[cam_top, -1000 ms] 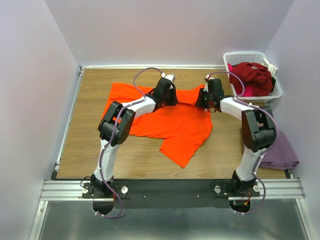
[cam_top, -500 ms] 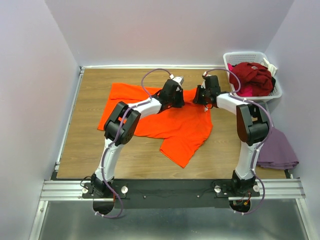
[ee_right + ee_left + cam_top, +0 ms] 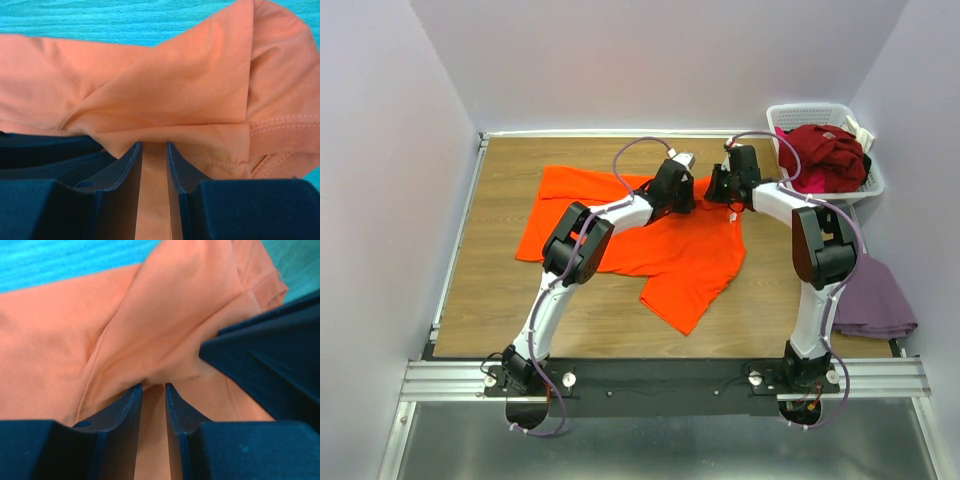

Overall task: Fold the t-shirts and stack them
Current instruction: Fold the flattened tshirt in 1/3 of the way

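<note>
The orange t-shirt (image 3: 670, 250) lies spread on the wooden table. My left gripper (image 3: 682, 195) is slightly open at a fold of its far edge, seen in the left wrist view (image 3: 153, 386). My right gripper (image 3: 720, 190) is slightly open at the same far edge a little to the right, with the cloth bunched over its fingers in the right wrist view (image 3: 153, 146). A dark red t-shirt (image 3: 823, 152) and a pink one (image 3: 808, 182) lie in the basket. A mauve-purple t-shirt (image 3: 876, 300) lies folded at the table's right edge.
The white slatted basket (image 3: 810, 113) stands at the back right corner. Grey walls close in the table on the left, back and right. The metal rail (image 3: 660, 378) with both arm bases runs along the near edge.
Both grippers have moved closer together. The left gripper has shifted right.
</note>
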Robot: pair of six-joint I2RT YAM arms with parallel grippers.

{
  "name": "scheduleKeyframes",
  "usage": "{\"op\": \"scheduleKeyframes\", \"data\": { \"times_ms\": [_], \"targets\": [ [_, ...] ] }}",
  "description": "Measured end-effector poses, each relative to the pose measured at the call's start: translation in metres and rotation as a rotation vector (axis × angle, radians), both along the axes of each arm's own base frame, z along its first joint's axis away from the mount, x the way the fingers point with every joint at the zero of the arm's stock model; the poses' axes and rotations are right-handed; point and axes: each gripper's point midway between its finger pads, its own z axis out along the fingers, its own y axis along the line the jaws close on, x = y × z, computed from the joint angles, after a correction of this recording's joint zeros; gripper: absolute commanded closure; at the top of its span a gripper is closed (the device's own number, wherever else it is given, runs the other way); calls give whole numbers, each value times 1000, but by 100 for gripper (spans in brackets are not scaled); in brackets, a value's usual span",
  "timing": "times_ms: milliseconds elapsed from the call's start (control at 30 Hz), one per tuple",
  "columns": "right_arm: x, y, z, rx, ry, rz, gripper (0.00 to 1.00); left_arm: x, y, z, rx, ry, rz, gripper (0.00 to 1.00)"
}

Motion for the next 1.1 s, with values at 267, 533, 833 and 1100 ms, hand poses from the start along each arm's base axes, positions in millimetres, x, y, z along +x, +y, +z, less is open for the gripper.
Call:
{"op": "scheduleKeyframes", "data": {
  "times_ms": [267, 533, 833, 1100],
  "targets": [
    [0, 0, -2, -1, 4, 0, 66, 8, 1, -1, 17, -19, 40, 59],
    [0, 0, -2, -1, 4, 0, 66, 13, 5, 1, 29, -29, 88, 55],
    [0, 0, -2, -1, 4, 0, 66, 15, 10, 0, 41, -20, 128, 56],
    [0, 0, -2, 0, 4, 1, 66, 19, 10, 5, 46, -26, 150, 56]
  ]
}}
